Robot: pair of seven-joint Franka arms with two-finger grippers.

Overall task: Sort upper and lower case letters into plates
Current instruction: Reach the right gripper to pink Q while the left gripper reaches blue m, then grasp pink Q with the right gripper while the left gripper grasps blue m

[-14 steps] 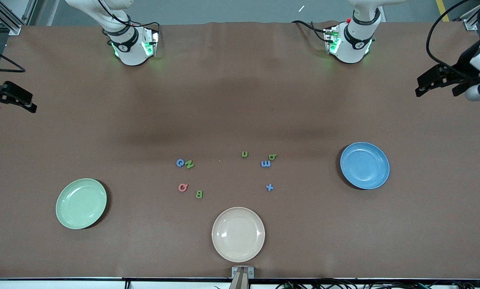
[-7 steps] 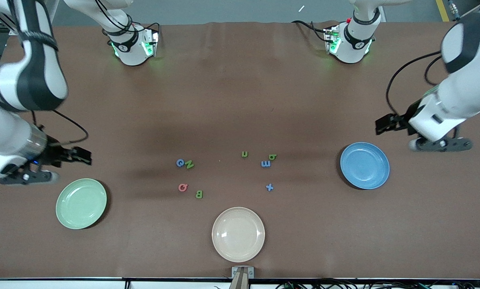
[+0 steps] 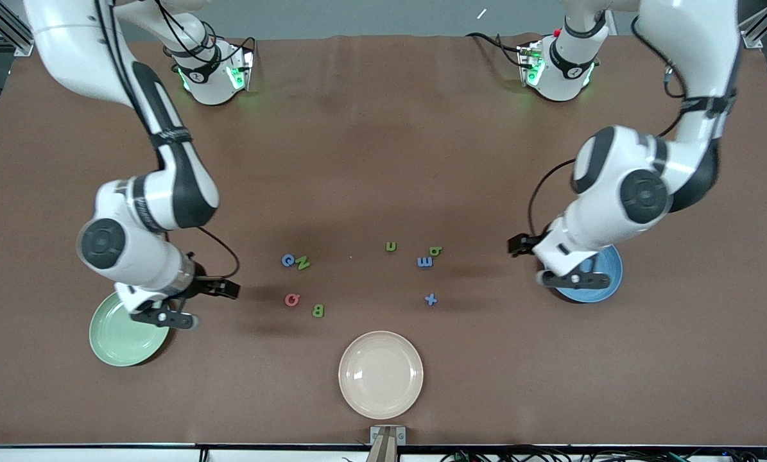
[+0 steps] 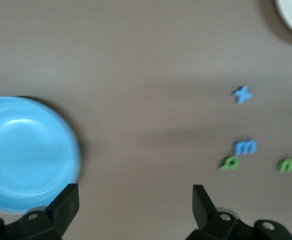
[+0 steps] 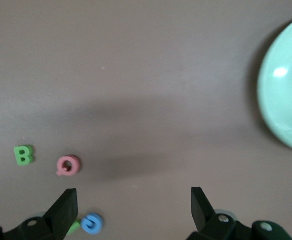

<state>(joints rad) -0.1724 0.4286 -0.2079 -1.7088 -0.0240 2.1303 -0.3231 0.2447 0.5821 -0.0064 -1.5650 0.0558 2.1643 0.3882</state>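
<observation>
While all eight letters (image 3: 357,276) lie between the green plate (image 3: 117,343) and the blue plate (image 3: 604,285), nothing is sorted. My right gripper (image 3: 226,289) and left gripper (image 3: 518,246) hang open, empty. Next, I judge, descend squarely on one blurry letter.

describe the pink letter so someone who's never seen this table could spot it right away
Start at the cream plate at the table edge nearest the front camera, then look farther from the camera and toward the right arm's end, where four letters cluster. The pink letter, a Q, lies beside the green B and nearer the camera than the blue G. It is the only pink letter.
</observation>
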